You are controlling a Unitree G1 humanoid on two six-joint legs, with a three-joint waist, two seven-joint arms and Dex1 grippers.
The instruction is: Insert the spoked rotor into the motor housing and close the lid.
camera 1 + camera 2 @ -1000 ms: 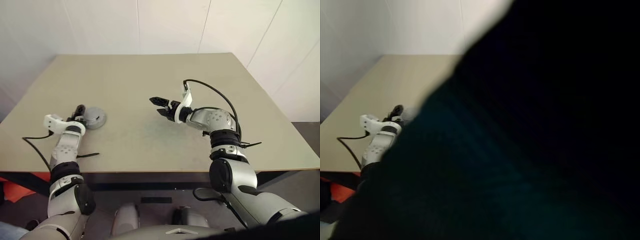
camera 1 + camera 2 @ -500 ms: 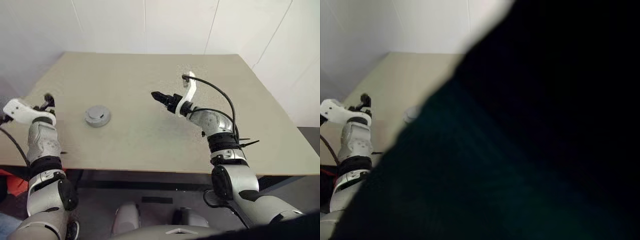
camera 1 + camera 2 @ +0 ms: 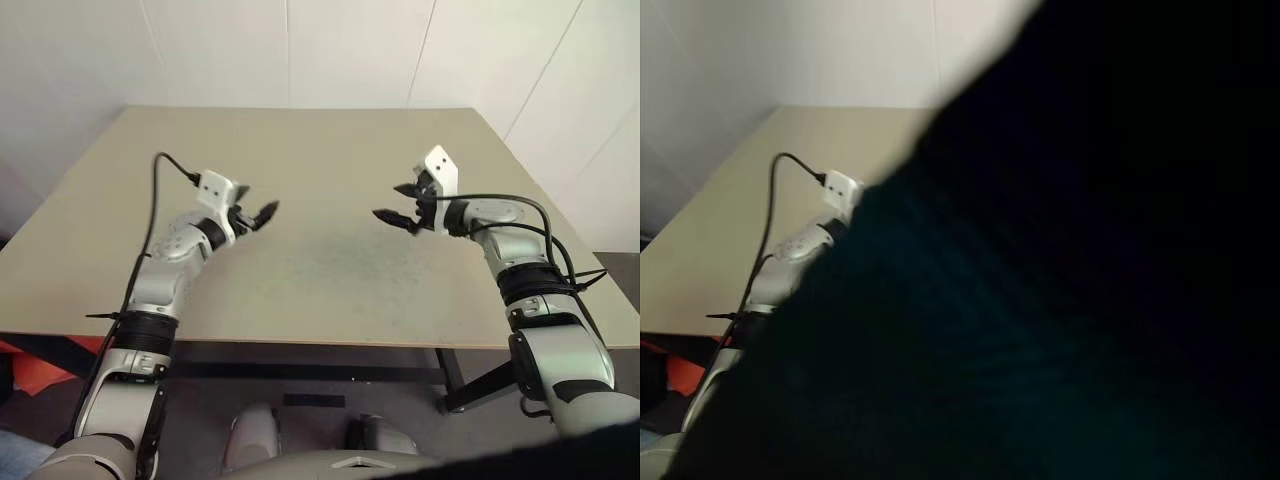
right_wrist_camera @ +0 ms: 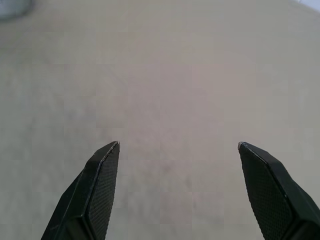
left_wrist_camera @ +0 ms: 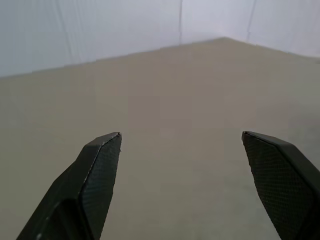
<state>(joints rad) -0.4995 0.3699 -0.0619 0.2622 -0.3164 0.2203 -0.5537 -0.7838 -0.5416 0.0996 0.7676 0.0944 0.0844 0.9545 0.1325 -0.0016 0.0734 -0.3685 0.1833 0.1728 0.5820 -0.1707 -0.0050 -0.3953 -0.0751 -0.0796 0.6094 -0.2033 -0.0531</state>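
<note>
Both arms have swung since a second ago. The left gripper (image 3: 262, 212), which was down by the table's left edge, is now raised over the table (image 3: 330, 140) left of centre, pointing toward the middle. The right gripper (image 3: 397, 203) has gone from the middle out to the right and now points back toward the left one. The two face each other, well apart, with bare tabletop between them.

The left gripper is released: in its wrist view the two black fingers (image 5: 97, 175) stand wide apart with nothing between them, tabletop and white wall (image 5: 100, 25) beyond. The right gripper is also released: its fingers (image 4: 97, 185) are spread wide over bare tabletop and grasp nothing.

A grey part (image 4: 11, 6) lies on the table far ahead of the right gripper, seen at the corner of the right wrist view. It is too blurred to tell whether it is the housing, the lid, or both together. Half a second ago a grey round part lay on the table left of centre; in the left eye view the left forearm (image 3: 185, 240) now crosses that spot. A black cable (image 3: 152, 200) loops up from that arm.
</note>
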